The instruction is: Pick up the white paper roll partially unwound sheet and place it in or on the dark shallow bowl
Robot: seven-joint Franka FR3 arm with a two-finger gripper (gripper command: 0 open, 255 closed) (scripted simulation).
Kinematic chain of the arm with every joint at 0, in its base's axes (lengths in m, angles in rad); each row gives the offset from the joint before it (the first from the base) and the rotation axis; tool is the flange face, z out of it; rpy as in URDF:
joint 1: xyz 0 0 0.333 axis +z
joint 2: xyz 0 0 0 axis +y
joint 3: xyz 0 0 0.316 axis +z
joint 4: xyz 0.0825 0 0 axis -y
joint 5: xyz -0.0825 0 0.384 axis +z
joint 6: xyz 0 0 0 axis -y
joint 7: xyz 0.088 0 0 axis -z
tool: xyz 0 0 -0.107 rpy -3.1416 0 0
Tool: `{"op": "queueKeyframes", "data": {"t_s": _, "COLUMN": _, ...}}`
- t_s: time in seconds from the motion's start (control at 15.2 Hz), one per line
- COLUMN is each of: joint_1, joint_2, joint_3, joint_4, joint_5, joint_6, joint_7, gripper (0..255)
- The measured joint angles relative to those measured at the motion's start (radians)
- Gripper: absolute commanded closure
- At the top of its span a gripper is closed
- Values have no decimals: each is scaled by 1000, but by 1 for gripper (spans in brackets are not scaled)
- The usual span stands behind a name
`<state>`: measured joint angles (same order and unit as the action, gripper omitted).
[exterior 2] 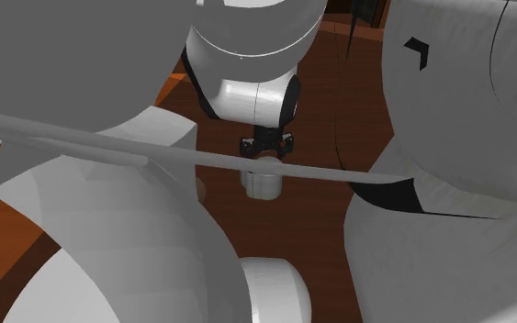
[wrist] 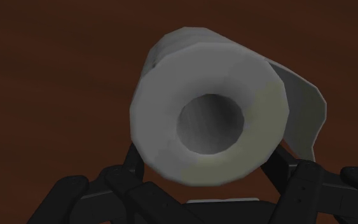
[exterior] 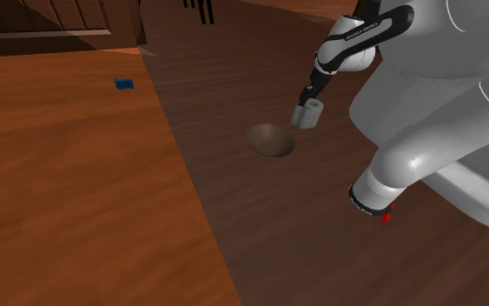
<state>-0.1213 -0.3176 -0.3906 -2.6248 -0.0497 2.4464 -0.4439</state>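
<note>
In the shoulder view the white paper roll (exterior: 307, 113) stands on the dark wooden surface with my black gripper (exterior: 308, 103) shut on it. It is just above and to the right of the dark shallow bowl (exterior: 271, 140), which rests on the dark wooden surface. The wrist view looks into the roll's hollow core (wrist: 209, 122). A loose sheet (wrist: 301, 111) curls off its side, and a finger (wrist: 131, 162) presses on each flank. From the second exterior view, the roll (exterior 2: 264, 182) stands below the gripper (exterior 2: 267, 147), between large white arm links.
A small blue object (exterior: 125, 84) lies on the lighter orange wood at the shoulder view's left. Dark wooden furniture (exterior: 56, 26) stands at the top left. The arm's white links (exterior: 442, 113) take up the right side.
</note>
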Motion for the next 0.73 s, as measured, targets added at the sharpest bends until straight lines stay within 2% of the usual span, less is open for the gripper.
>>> {"op": "queueKeyframes", "data": {"t_s": 0.26, "joint_1": -1, "joint_2": -5, "joint_3": 2, "joint_4": 2, "joint_5": -2, "joint_6": -8, "joint_7": 2, "gripper": 255}}
{"op": "queueKeyframes", "data": {"t_s": 0.73, "joint_1": -10, "joint_2": -62, "joint_3": 20, "joint_4": 48, "joint_5": -18, "joint_6": -109, "joint_7": 23, "gripper": 255}}
